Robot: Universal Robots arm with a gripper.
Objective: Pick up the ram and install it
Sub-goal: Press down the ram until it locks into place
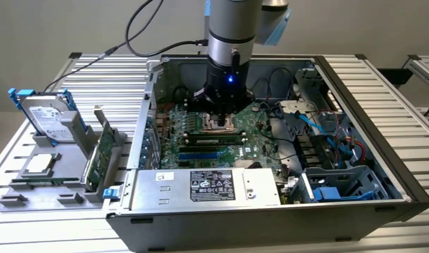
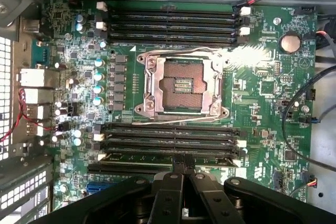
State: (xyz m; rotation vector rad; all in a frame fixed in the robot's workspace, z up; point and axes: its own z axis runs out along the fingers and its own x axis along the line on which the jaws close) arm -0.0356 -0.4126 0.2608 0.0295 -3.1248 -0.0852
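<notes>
closed hand point(image 2: 183, 162) over ram point(image 2: 168, 157) seated in motherboard point(image 2: 262, 129)

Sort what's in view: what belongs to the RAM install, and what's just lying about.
Job in hand:
- ram, sitting in a slot on the motherboard
- gripper, jaws shut, tips at the ram

Lying about:
- hard drive and expansion card, both standing in the grey holder
- power supply

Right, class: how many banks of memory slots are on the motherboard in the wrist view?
2. One bank lies on one side of the CPU socket; the other bank lies on the opposite side, by the gripper, which may hide part of it.
</notes>
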